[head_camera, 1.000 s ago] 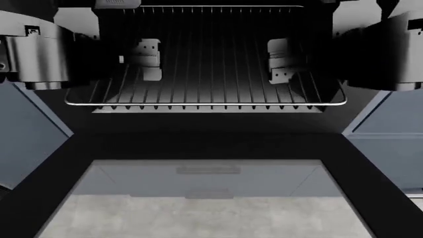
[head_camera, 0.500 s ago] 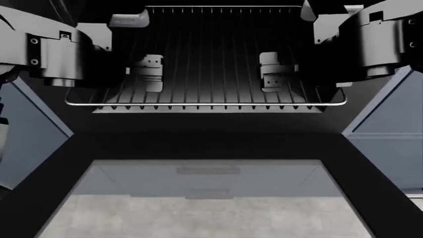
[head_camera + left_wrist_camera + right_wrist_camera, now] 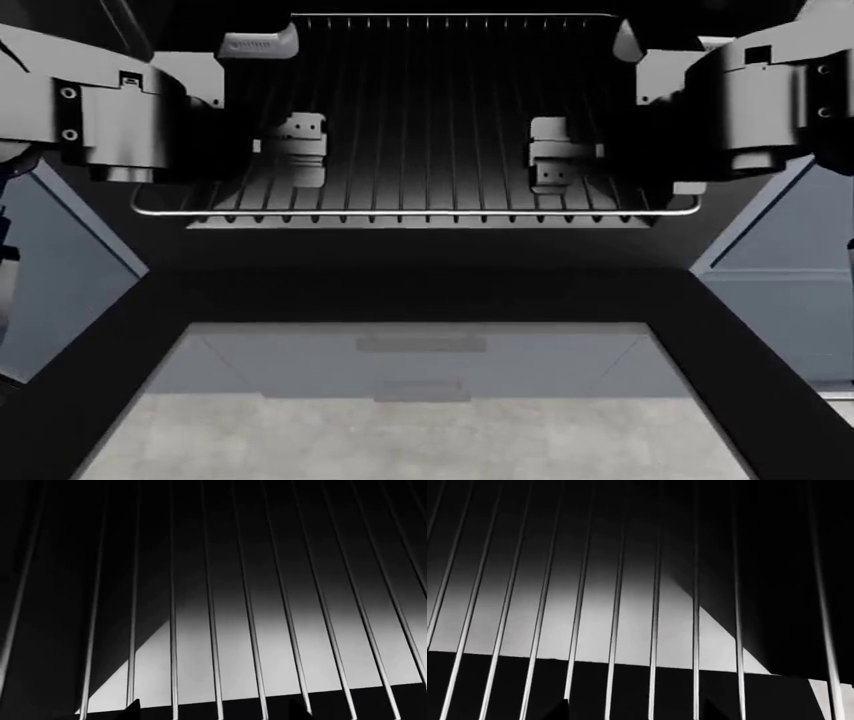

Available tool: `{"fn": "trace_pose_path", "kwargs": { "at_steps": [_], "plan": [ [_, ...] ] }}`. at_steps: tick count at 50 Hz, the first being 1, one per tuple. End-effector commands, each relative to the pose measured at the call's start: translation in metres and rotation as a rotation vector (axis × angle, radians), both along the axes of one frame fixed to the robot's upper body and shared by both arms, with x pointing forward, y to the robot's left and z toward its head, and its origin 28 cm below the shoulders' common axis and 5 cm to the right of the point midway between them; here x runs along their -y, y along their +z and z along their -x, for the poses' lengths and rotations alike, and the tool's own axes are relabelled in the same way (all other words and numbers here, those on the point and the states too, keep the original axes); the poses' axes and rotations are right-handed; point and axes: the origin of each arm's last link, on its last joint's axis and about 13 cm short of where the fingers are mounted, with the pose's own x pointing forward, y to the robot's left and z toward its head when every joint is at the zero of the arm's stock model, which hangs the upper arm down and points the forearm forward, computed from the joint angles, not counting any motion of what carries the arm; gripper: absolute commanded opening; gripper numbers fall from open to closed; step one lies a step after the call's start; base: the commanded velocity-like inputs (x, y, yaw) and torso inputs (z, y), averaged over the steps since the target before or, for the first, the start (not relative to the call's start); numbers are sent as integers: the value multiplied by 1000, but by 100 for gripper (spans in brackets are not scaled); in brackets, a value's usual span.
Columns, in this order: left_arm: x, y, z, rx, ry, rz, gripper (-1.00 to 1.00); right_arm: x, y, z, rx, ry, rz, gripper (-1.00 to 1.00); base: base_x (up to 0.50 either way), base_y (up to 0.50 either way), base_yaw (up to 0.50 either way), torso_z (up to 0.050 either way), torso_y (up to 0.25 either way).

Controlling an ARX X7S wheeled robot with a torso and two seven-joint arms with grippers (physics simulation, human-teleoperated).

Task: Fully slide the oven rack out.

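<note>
The oven rack [image 3: 414,211], a silver wire grid, lies level in the dark oven cavity, its front rim bar just over the cavity's front edge. My left gripper [image 3: 302,152] and right gripper [image 3: 550,158] hover over the rack's left and right parts, behind the front rim. In the left wrist view the rods [image 3: 213,630] run under the open gripper [image 3: 215,712], with its two dark fingertips [image 3: 132,711] wide apart. The right wrist view shows the same: rods [image 3: 656,605] beneath the open, empty gripper [image 3: 635,712].
The oven door [image 3: 420,290] lies folded down flat towards me, black-framed with a grey glass panel [image 3: 420,420]. Blue-grey cabinet fronts stand at the left [image 3: 54,270] and right [image 3: 787,280]. My bulky forearms flank the cavity opening.
Both grippers have drawn towards the rack's front rim, the right one also slightly inward. The rack's front bar stays in the same place.
</note>
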Motion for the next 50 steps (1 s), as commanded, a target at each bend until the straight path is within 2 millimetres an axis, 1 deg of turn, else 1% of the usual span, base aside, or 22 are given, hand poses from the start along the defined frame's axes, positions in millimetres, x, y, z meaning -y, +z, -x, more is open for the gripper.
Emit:
{"fn": "trace_pose_path", "kwargs": {
  "at_steps": [1, 10, 16, 20, 23, 30, 34, 38, 44, 47, 50],
  "plan": [
    [-5, -46, 5, -194, 20, -128, 100, 1, -44, 9, -188, 26, 49, 100, 0, 0, 0, -10, -14],
    [-6, -53, 17, -236, 4, -190, 100, 1, -52, 30, -244, 60, 96, 100, -3, 0, 0, -5, -16],
    [-10, -64, 34, -270, 7, -201, 100, 3, -56, 46, -266, 76, 126, 100, -2, 0, 0, -5, -17],
    [-13, -81, 51, -297, 8, -166, 100, 2, -71, 62, -301, 98, 109, 100, 0, 0, -2, -8, -18],
    [-17, -94, 64, -331, 8, -146, 100, 3, -80, 71, -322, 100, 104, 100, -3, 0, -1, -8, -20],
    [-29, -110, 89, -391, 49, -105, 100, 8, -100, 92, -379, 78, 73, 100, -4, 0, 1, -9, -22],
    [-32, -123, 109, -460, 49, -117, 100, 13, -113, 111, -429, 54, 31, 100, 0, 0, 6, -10, -24],
    [-35, -139, 117, -498, 48, -110, 100, 19, -134, 127, -495, 29, 14, 100, -3, 0, 7, -12, -28],
    [-37, -153, 129, -564, 42, -107, 100, 22, -162, 148, -583, -1, 6, 100, -3, 0, 5, -14, -32],
    [-39, -162, 136, -601, 44, -115, 100, 22, -171, 155, -616, 5, -5, 100, -4, 0, 2, -15, -34],
    [-41, -167, 142, -626, 44, -128, 100, 23, -175, 160, -637, 9, -10, 100, -4, 1, 4, -16, -35]
  ]
}}
